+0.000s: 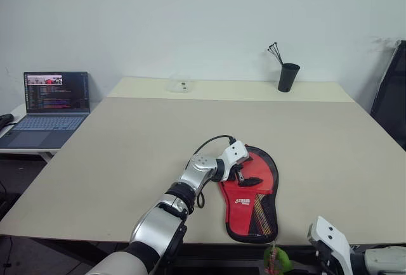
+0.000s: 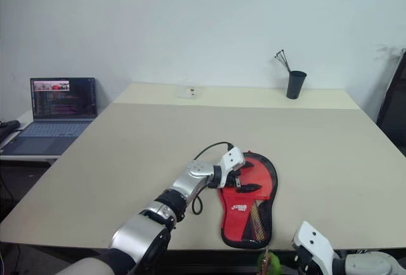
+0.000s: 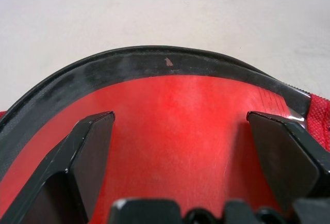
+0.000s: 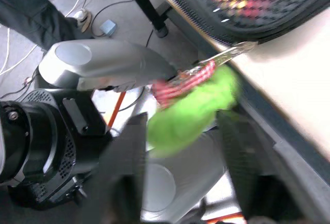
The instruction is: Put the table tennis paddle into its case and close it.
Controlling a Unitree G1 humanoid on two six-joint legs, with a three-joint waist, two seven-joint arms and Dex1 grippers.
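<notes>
The case (image 1: 252, 202) lies flat near the table's front edge, red face up, with a white logo, mesh at the narrow end and a black zip edge. My left gripper (image 1: 244, 177) rests over its round end, open. In the left wrist view its fingers (image 3: 93, 146) straddle a smooth red surface with a black rim (image 3: 154, 64). I cannot tell whether that is the paddle's face or the case. A green fuzzy charm (image 4: 191, 110) hangs off the table's edge on a red-white strap from the zip pull. My right gripper (image 4: 180, 121) is below the edge, open, a finger on each side of the charm.
An open laptop (image 1: 54, 107) sits on a side table at the left. A black cup with sticks (image 1: 288, 77) and a small clear box (image 1: 181, 86) stand at the table's far side. A dark chair back (image 1: 394, 91) is at the right.
</notes>
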